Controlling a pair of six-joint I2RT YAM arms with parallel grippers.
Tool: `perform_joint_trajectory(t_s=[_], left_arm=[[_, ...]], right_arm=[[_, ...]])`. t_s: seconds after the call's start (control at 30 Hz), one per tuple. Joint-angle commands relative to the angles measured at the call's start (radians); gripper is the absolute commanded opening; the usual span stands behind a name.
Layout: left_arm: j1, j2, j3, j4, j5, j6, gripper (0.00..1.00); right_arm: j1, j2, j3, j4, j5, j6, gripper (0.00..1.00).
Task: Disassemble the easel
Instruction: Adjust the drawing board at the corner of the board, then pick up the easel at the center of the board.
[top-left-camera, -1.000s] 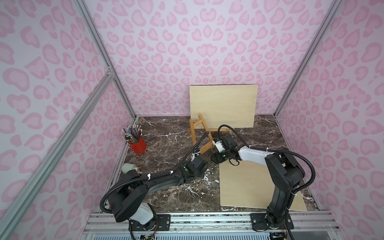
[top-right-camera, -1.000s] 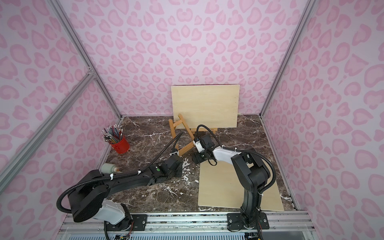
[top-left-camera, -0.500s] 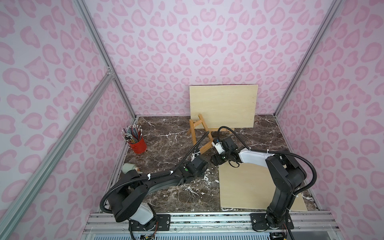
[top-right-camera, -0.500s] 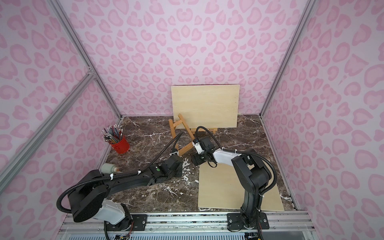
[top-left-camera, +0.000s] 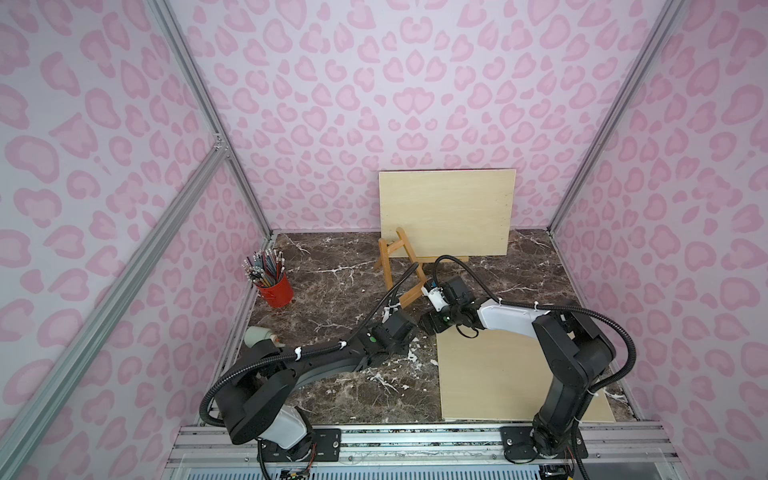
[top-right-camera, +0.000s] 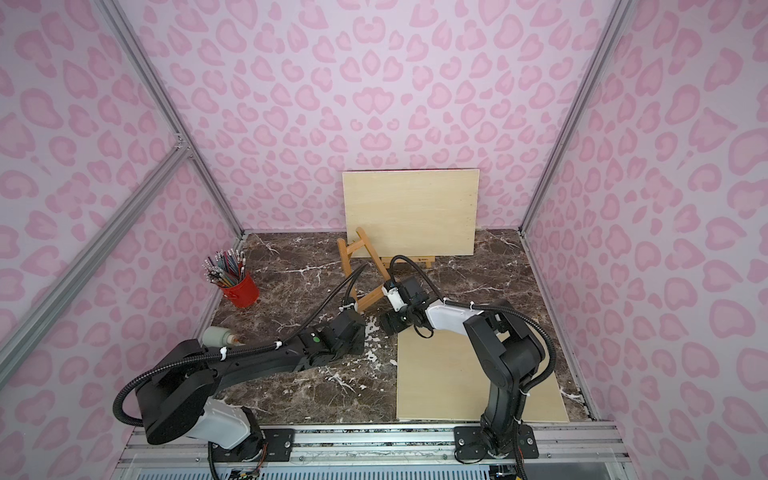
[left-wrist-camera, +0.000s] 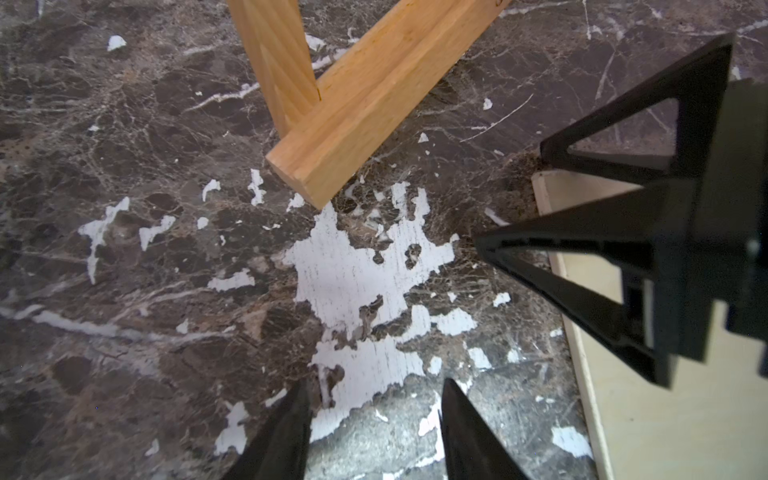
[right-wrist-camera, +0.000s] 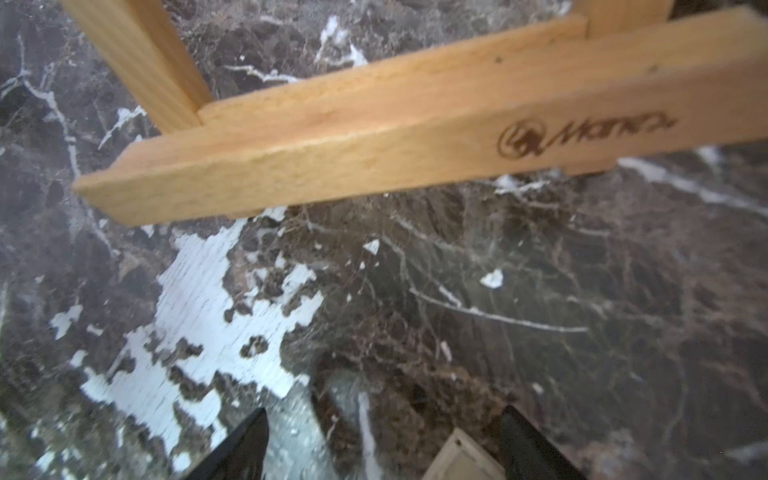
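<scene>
upright board (top-left-camera: 446, 212) behind easel (top-left-camera: 394, 248), pencil cup (top-left-camera: 275, 289) apart

Both top views are bright and evenly, softly lit, with faint shadows, sharp detail and wide-angle bowing toward the edges. The left wrist view is crisp. The right wrist view is hazy and smeared, leaving the easel (right-wrist-camera: 374, 145) and marble tabletop (right-wrist-camera: 540, 299) soft.

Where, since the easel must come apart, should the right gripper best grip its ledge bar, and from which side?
Probably the free end of the ledge bar, beyond its joint with the leg. Come from the robot's side: the right gripper is open and faces the bar's long front face, and that overhanging end stands clear of the legs.
</scene>
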Motion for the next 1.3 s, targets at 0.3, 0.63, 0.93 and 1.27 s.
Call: perform_joint_trajectory(t_s=[0.3, 0.63, 0.93, 1.27], left_arm=[[0.061, -0.097, -0.039, 0.008, 0.012, 0.06, 0.57], [0.111, -0.194, -0.066, -0.034, 0.026, 0.093, 0.6], [0.135, -0.223, -0.083, -0.044, 0.031, 0.104, 0.61], [0.159, -0.239, -0.078, -0.051, 0.044, 0.116, 0.63]], right_arm=[[-0.146, -0.098, 0.031, 0.106, -0.009, -0.048, 0.92], [-0.115, 0.144, 0.256, 0.301, 0.013, -0.147, 0.88], [-0.098, 0.238, 0.283, 0.469, -0.028, -0.132, 0.68], [-0.078, 0.243, 0.262, 0.529, -0.035, -0.158, 0.41]])
